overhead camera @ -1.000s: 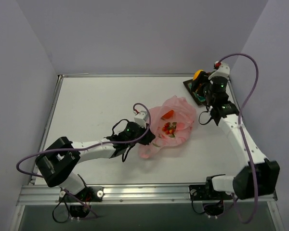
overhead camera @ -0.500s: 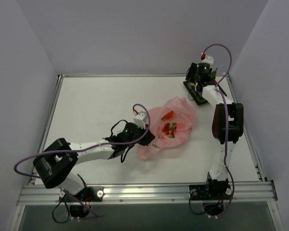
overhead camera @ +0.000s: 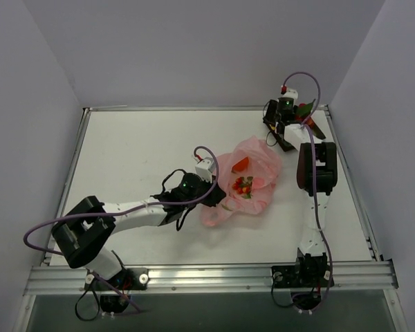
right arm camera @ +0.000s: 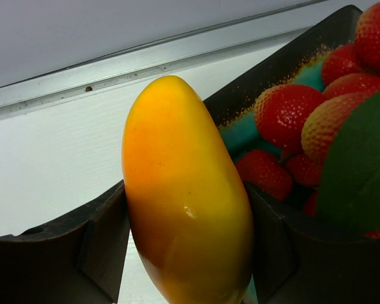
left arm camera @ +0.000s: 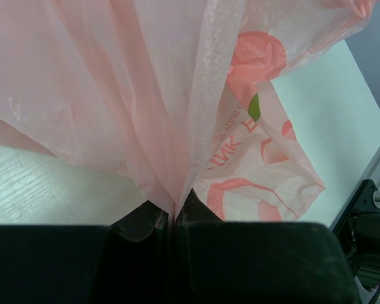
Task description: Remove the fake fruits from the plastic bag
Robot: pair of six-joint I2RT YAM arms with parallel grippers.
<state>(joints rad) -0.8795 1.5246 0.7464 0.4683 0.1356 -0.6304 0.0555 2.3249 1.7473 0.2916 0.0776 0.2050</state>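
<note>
The pink plastic bag (overhead camera: pixel 252 181) lies open mid-table, with an orange fruit (overhead camera: pixel 241 164) and several red fruits (overhead camera: pixel 244 185) inside. My left gripper (overhead camera: pixel 215 191) is at the bag's left edge. In the left wrist view it (left arm camera: pixel 173 214) is shut on a pinch of the pink film (left arm camera: pixel 145 95). My right gripper (overhead camera: pixel 277 127) is over the dark tray (overhead camera: pixel 286 142) at the back right. In the right wrist view it (right arm camera: pixel 187 209) is shut on the yellow-orange fruit (right arm camera: pixel 180 177), held upright just in front of the tray's rim.
The dark tray with a teal centre (right arm camera: pixel 244 130) holds several red fruits (right arm camera: pixel 285 117) and a green leaf (right arm camera: pixel 361 171). The table's metal back rail (right arm camera: pixel 145 60) runs just behind it. The right arm stretches along the table's right side.
The right arm's elbow has swung inward to the left, keeping the yellow-orange fruit at the tray. The left gripper has kept its hold on the bag.
</note>
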